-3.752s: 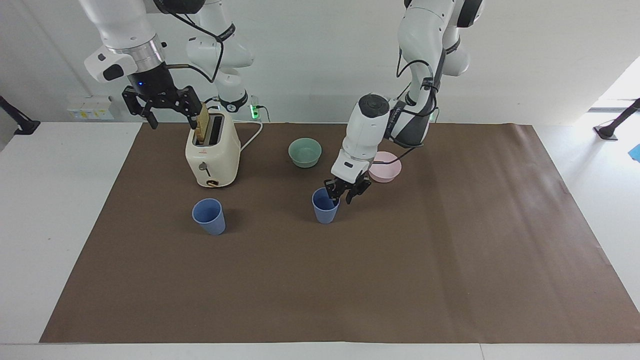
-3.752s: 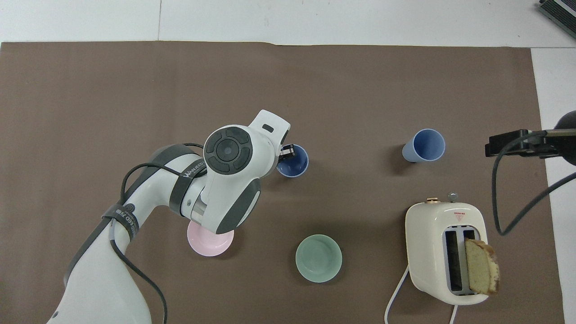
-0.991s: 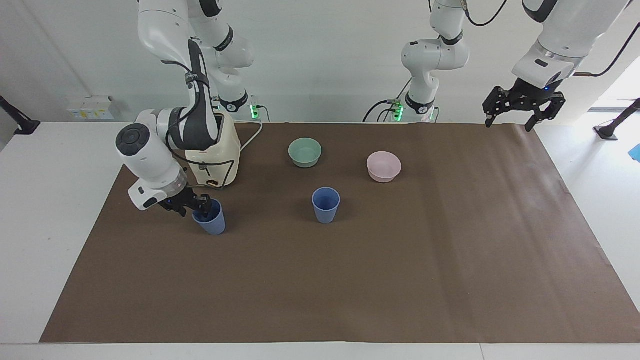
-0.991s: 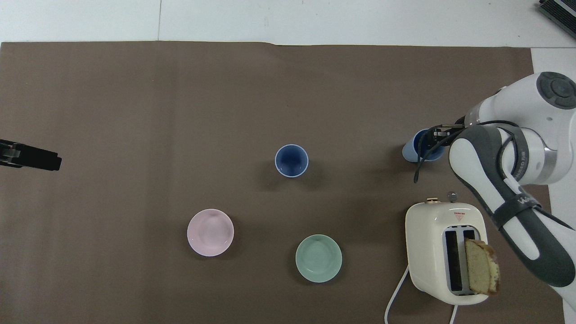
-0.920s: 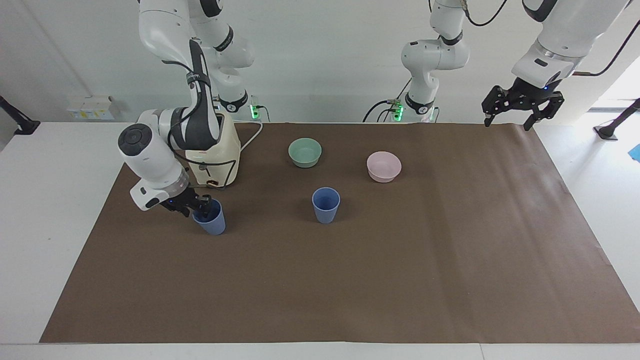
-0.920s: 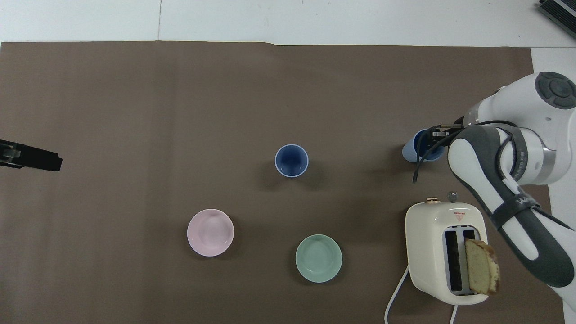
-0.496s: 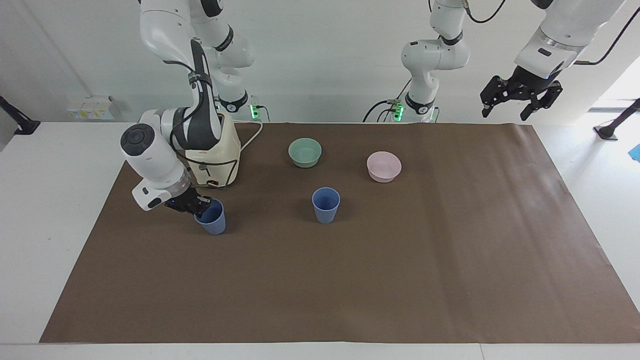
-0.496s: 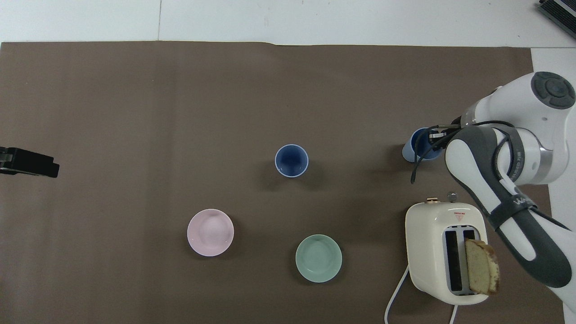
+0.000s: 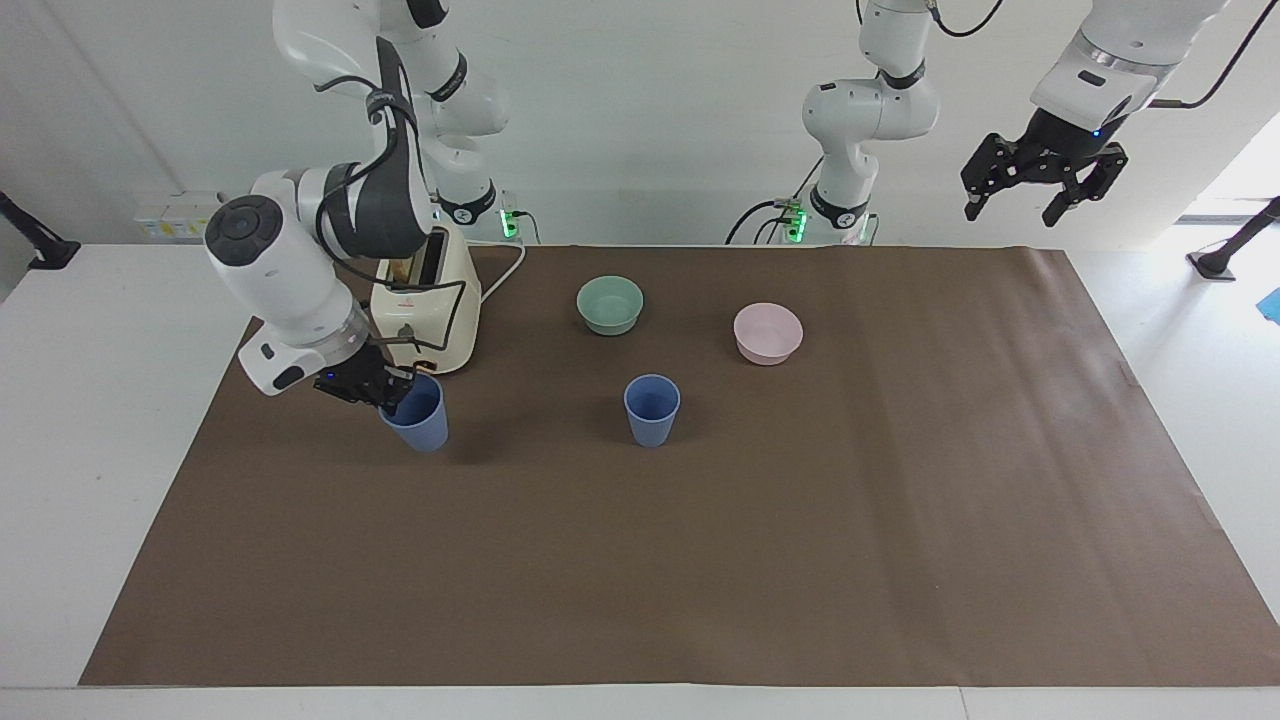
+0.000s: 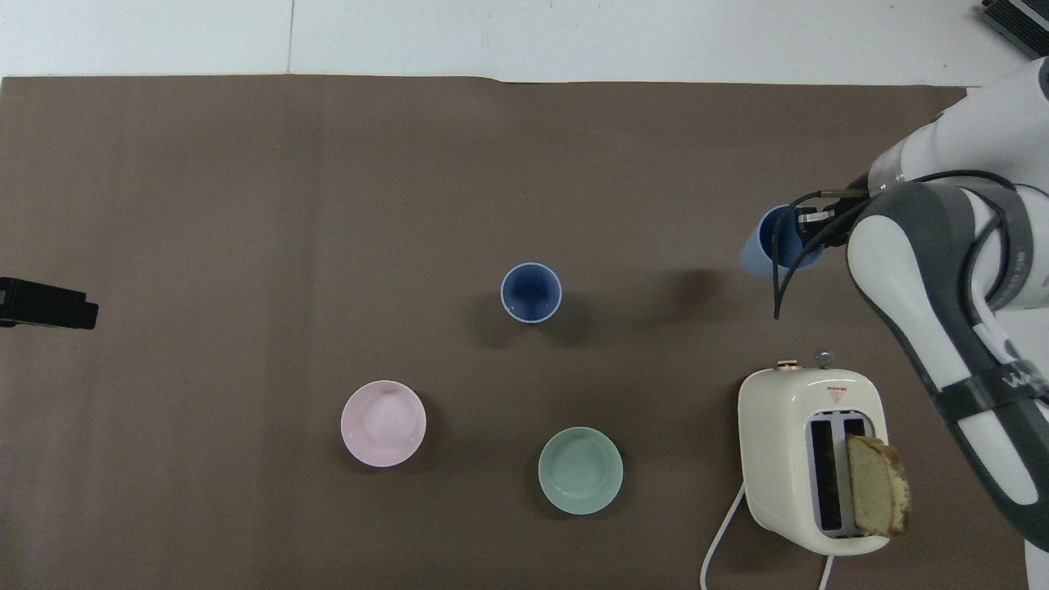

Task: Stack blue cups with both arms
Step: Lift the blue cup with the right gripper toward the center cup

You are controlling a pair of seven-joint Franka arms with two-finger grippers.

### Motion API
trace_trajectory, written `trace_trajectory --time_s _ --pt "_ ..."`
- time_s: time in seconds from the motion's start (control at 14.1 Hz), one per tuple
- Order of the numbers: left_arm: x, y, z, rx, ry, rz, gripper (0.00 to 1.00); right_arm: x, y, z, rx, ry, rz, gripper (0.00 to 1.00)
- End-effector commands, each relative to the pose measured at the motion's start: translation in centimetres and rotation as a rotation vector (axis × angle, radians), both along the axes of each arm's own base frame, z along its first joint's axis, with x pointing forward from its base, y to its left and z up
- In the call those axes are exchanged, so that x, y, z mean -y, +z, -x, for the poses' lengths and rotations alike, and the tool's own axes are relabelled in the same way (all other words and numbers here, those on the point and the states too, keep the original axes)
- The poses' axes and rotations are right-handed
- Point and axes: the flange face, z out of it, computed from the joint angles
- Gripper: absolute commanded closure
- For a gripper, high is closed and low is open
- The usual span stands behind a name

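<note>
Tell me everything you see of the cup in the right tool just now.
The held cup is a matte periwinkle-blue tumbler, plastic by the look: tapered, handleless, open mouth up, nothing visible inside. The right tool is shut on its rim at the side toward the right arm's end, one finger inside. The cup tilts slightly and hangs clear of the brown mat, its shadow lying apart from it in the overhead view. It is beside the toaster, not touching it, and apart from the other blue cup.

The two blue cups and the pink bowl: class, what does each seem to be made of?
Held blue cup and standing blue cup: probably matte plastic, thin-walled, evenly coloured, no glare. Pink bowl: plastic or glazed ceramic, smooth with a soft sheen; cannot tell which.
</note>
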Motion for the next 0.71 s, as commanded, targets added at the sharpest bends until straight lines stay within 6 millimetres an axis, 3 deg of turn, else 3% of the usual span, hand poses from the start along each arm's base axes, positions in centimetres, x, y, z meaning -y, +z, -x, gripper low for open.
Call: trace_trajectory --time_s 0.0,0.14,0.42,0.64 --pt "0.2 0.0 0.7 -0.009 0.012 0.009 0.00 -6.3 2.8 0.3 0.000 -0.021 0.007 1.00" --pt "0.2 -0.1 0.7 -0.009 0.012 0.009 0.00 -12.2 3.7 1.4 0.010 -0.029 0.011 1.00" --pt "0.2 -0.2 1.0 0.002 0.008 0.010 0.00 -19.1 5.9 2.9 0.056 -0.093 -0.011 1.00" --pt "0.1 0.0 0.9 0.004 0.002 0.009 0.00 -22.9 6.5 4.2 0.073 -0.080 -0.032 1.00"
